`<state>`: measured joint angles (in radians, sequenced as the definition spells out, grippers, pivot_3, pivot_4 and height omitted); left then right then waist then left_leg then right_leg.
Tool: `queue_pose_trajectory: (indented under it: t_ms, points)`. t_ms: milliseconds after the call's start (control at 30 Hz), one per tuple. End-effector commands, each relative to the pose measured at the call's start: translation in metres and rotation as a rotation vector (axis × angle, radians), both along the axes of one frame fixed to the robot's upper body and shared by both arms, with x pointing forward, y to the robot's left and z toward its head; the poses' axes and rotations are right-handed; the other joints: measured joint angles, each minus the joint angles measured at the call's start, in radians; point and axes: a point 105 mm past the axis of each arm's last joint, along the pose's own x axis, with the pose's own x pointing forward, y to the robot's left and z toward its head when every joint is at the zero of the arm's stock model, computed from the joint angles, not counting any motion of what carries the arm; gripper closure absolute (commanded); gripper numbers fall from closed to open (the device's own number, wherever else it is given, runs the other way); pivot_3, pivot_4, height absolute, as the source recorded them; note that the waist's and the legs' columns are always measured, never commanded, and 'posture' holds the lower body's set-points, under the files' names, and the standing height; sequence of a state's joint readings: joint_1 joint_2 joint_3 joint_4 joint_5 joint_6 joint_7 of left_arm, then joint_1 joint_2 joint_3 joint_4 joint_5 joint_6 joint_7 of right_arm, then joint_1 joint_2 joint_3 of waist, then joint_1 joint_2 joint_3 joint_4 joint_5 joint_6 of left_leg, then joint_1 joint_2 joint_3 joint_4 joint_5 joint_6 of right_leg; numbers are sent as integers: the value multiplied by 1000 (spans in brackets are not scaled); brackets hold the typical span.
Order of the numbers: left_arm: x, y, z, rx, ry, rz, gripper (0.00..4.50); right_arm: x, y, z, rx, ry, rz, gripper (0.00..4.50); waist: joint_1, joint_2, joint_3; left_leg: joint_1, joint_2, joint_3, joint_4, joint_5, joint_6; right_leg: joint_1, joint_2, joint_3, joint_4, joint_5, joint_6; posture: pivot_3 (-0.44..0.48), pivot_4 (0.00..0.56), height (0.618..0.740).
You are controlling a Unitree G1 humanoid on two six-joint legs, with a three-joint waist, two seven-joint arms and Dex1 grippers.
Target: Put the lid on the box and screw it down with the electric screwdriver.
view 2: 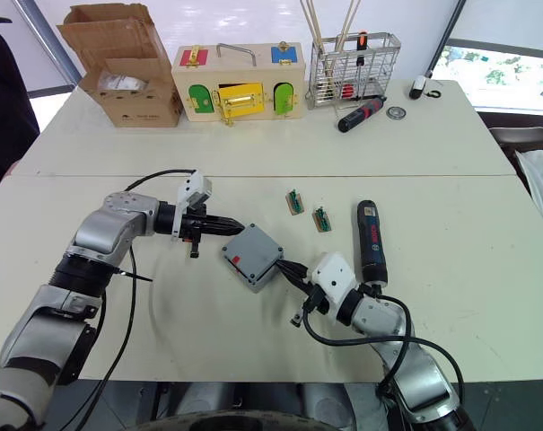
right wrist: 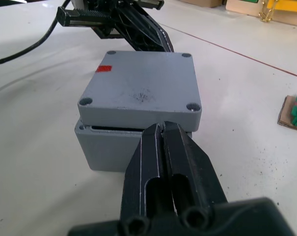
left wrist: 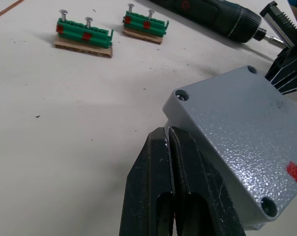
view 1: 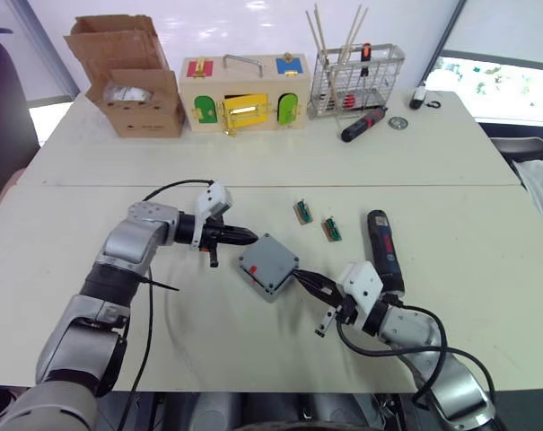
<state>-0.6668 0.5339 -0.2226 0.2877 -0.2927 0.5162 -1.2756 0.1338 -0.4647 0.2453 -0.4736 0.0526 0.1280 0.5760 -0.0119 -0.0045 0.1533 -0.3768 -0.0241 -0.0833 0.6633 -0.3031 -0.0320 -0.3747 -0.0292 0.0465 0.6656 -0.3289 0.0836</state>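
Tabletop [view 1: 118, 233]: lid [right wrist: 143, 91] hides box [right wrist: 96, 147] interior; left gripper [view 1: 249, 238] and right gripper [view 1: 300, 277] clenched empty.

We see bright, even daylight, with a blown-out window [view 1: 500, 85] at the right. Shadows on the table [view 1: 91, 224] are soft. Our wrist views stay sharp, and the head views' edges bend slightly.
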Motion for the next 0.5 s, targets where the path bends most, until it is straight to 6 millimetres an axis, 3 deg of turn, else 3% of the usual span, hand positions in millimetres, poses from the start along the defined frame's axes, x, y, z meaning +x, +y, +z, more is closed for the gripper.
queue_pose_trajectory:
  t_ms: [33, 500]
  points:
    - [-1, -2, 8, -19, -23, -13, 4463, -1, 6, 15, 31, -45, 22, 4458, -1, 0, 0, 0, 0, 0, 0, 0, 0, 0, 0, 0, 0, 0, 0, 0, 150, 740]
    - [1, 5, 14, -29, -36, 16, 4463, -2, 6, 14, 24, -42, 30, 4458, -1, 0, 0, 0, 0, 0, 0, 0, 0, 0, 0, 0, 0, 0, 0, 0, 150, 740]
